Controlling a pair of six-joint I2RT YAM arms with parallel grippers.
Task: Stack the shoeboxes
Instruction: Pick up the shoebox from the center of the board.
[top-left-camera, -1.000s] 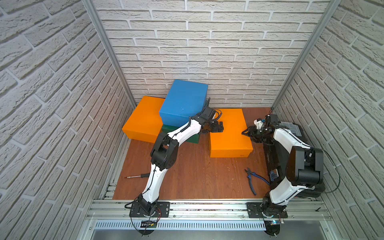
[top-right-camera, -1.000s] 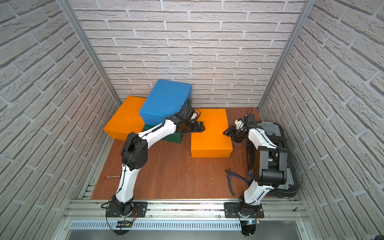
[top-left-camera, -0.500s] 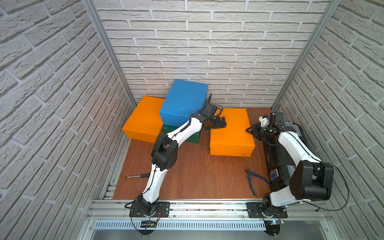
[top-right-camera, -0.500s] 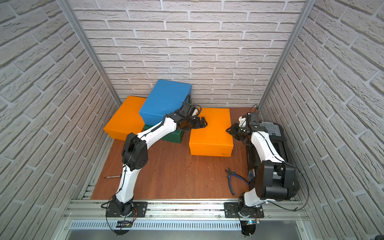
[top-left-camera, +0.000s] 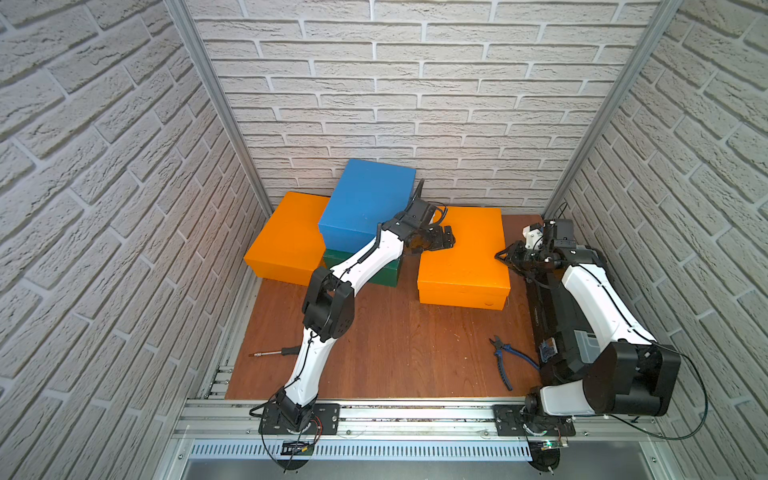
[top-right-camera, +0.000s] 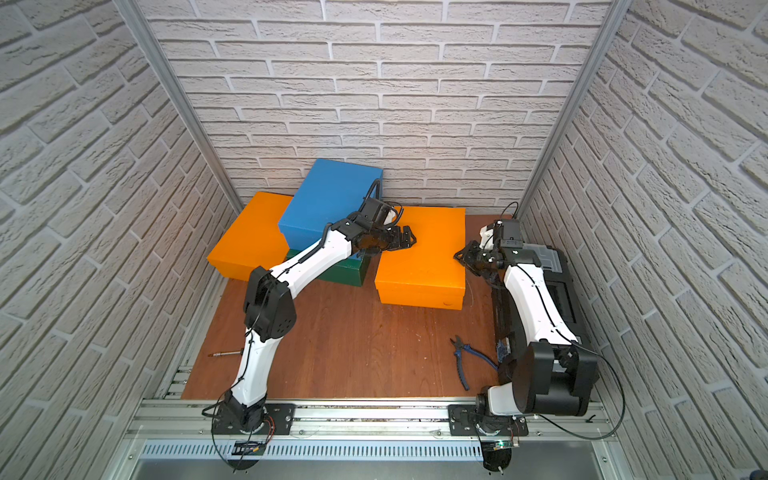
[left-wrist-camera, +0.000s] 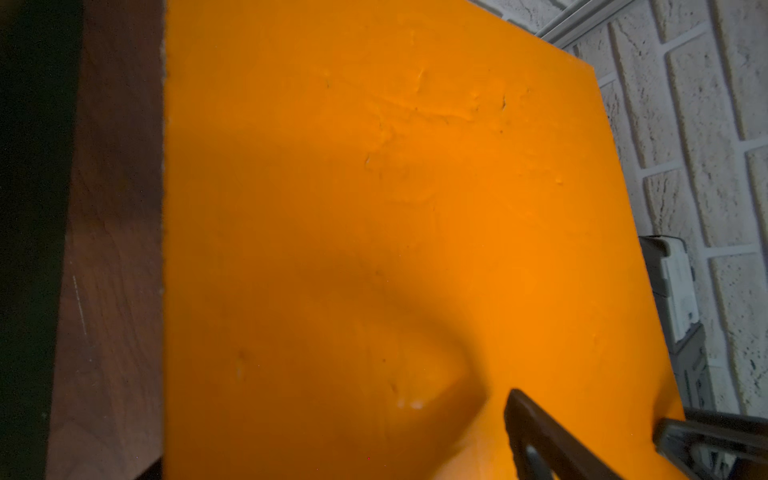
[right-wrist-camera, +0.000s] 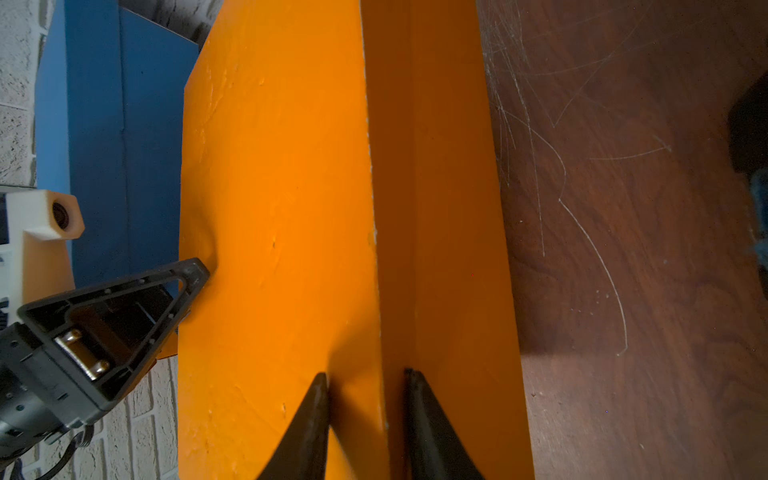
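Between the two grippers, the orange shoebox (top-left-camera: 461, 257) is held raised off the table (top-left-camera: 395, 340), not yet stacked. Its lid rim is bracketed by the right gripper (top-left-camera: 500, 254): one fingertip (right-wrist-camera: 318, 386) is laid on the lid top and the other (right-wrist-camera: 415, 386) is set at the skirt's lower edge. Whether the rim is pinched firmly cannot be told. Across the lid, the left gripper (top-left-camera: 448, 240) is held wide apart, with one fingertip (right-wrist-camera: 189, 270) pressed against the opposite edge, where the card appears dented.

The chief risk is judged to be the lid pulling off — only the rim is caught, so the box body may be dropped midway. With so one-sided a hold, the box could also be tipped or swung. Just beyond the left gripper, the blue shoebox (top-left-camera: 368, 203) is perched on the dark green shoebox (top-left-camera: 384, 276) and overlaps the other orange shoebox (top-left-camera: 286, 241) — it may be knocked askew if the carried box is brought in low. Beneath the right arm, the black tool case (top-left-camera: 550, 309) could be clipped.
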